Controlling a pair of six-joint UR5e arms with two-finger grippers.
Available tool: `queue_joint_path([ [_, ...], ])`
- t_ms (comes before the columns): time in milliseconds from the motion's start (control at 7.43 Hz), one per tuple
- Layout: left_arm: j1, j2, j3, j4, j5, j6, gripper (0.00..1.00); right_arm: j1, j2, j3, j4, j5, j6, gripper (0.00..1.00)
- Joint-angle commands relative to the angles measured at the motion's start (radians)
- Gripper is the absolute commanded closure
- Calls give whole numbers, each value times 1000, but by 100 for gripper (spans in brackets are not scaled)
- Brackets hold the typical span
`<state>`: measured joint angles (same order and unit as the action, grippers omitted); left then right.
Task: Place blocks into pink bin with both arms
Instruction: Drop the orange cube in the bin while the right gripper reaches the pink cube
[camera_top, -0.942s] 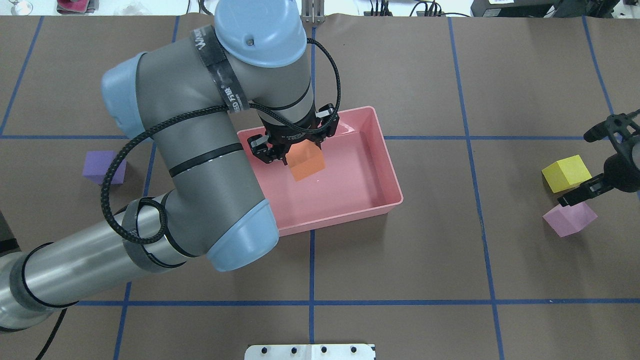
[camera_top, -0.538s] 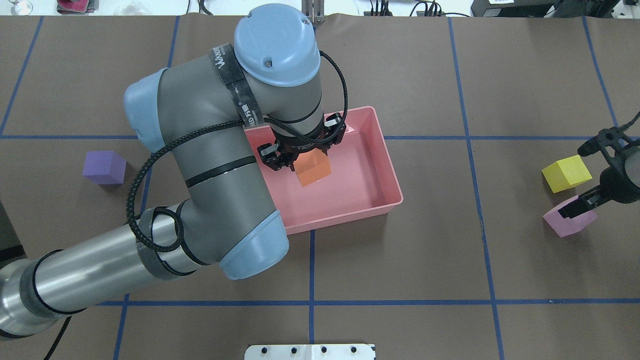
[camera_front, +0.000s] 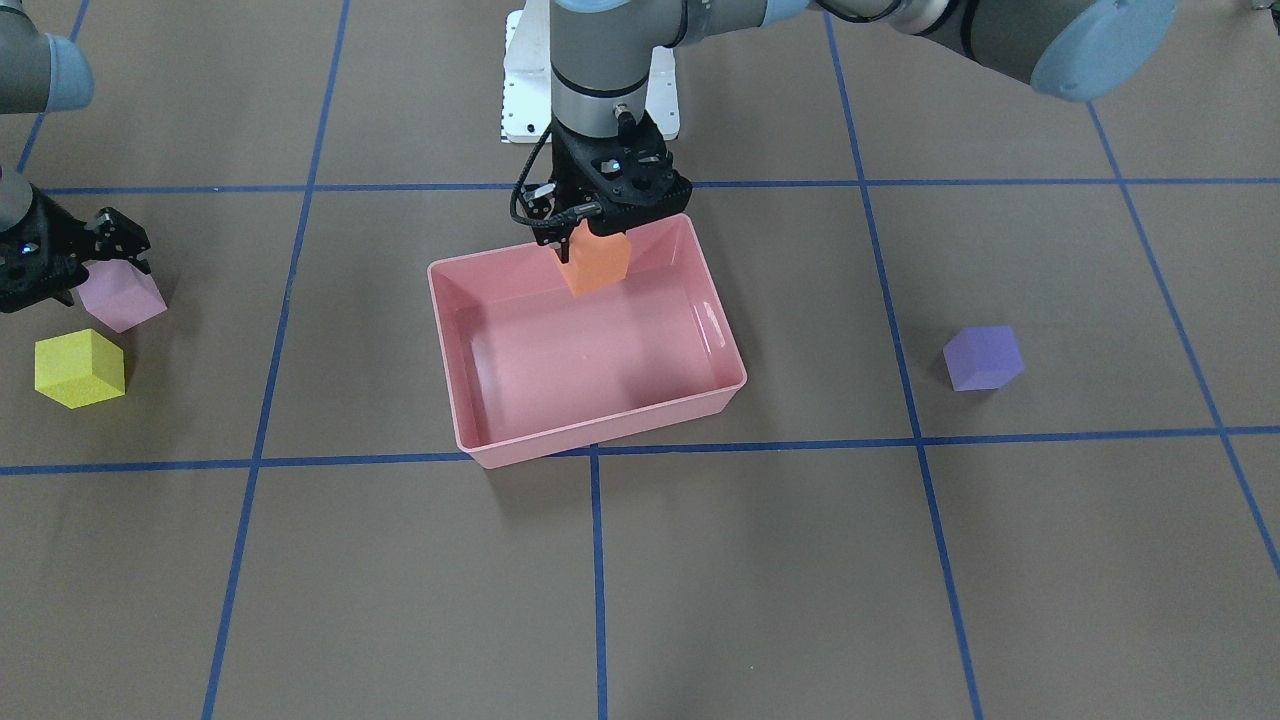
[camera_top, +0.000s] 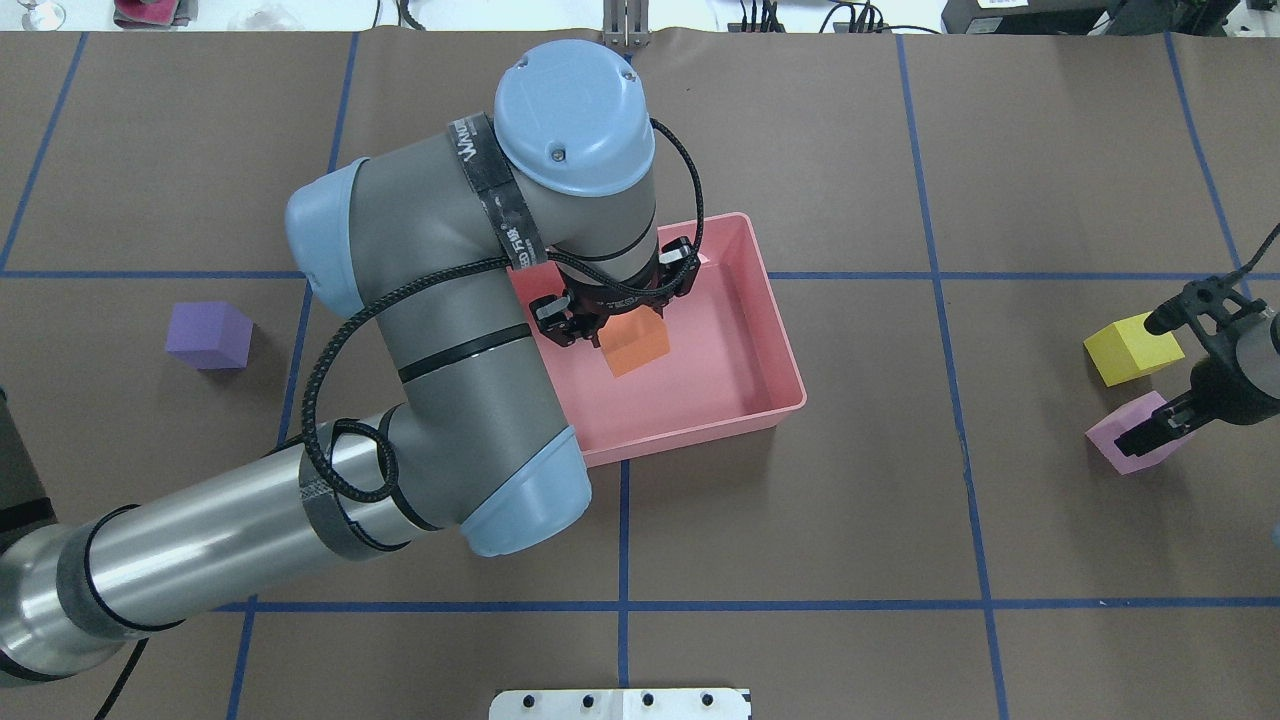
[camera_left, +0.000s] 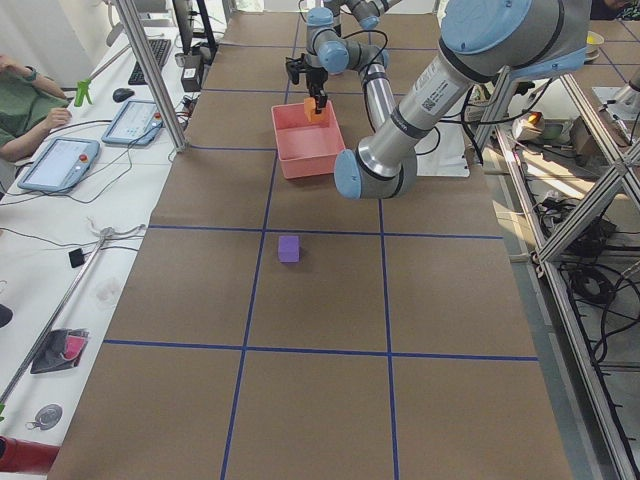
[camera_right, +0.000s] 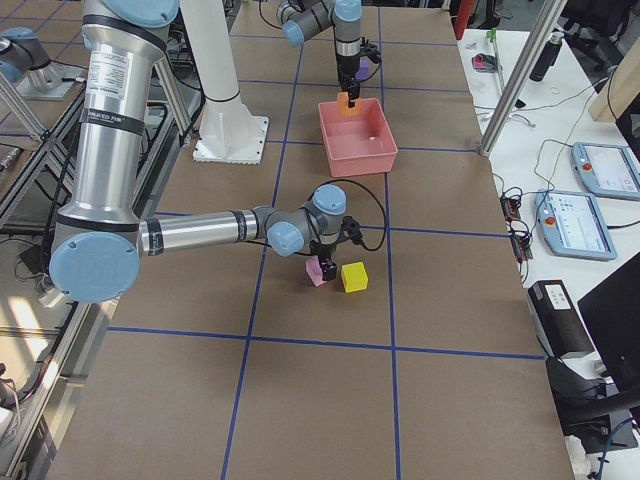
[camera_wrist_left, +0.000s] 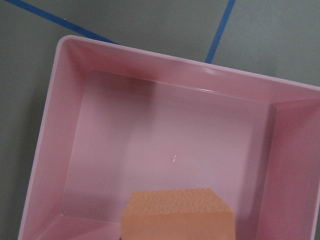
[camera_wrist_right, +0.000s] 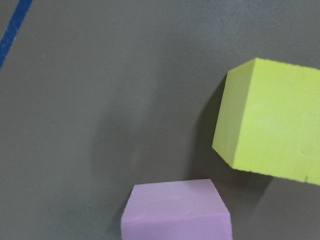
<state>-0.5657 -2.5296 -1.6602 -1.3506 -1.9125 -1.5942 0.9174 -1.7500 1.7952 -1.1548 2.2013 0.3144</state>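
My left gripper (camera_top: 618, 318) is shut on the orange block (camera_top: 637, 346) and holds it inside the outline of the pink bin (camera_top: 785, 400), above its floor; the block also shows in the front view (camera_front: 595, 262) and at the bottom of the left wrist view (camera_wrist_left: 177, 215). My right gripper (camera_top: 1160, 378) is open and hangs over the lilac block (camera_top: 1125, 445), close beside the yellow block (camera_top: 1125, 350). Both blocks rest on the table in the right wrist view, lilac (camera_wrist_right: 175, 210) and yellow (camera_wrist_right: 270, 135). The purple block (camera_top: 207, 335) lies alone at the far left.
The bin (camera_front: 600, 435) holds nothing on its floor. The white base plate (camera_top: 620, 703) sits at the table's near edge. My left arm's elbow (camera_top: 520, 480) overhangs the bin's near-left corner. Blue tape lines grid the brown table.
My left arm has carried the orange block down and a little right, deeper over the bin. My right gripper has shifted toward the robot, from the yellow block to over the lilac block.
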Motion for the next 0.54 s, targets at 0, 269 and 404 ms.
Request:
queue_joint_path([
  [0,1,2,28,-47,7,-1,1,-3,4,-4,0,1,-1,5],
  [269,0,5,30,-47,16,-1,0,-2,9,-1,-2,6,2,97],
  [404,0,5,30,-47,16,-1,0,-2,9,1,-2,11,0,100],
])
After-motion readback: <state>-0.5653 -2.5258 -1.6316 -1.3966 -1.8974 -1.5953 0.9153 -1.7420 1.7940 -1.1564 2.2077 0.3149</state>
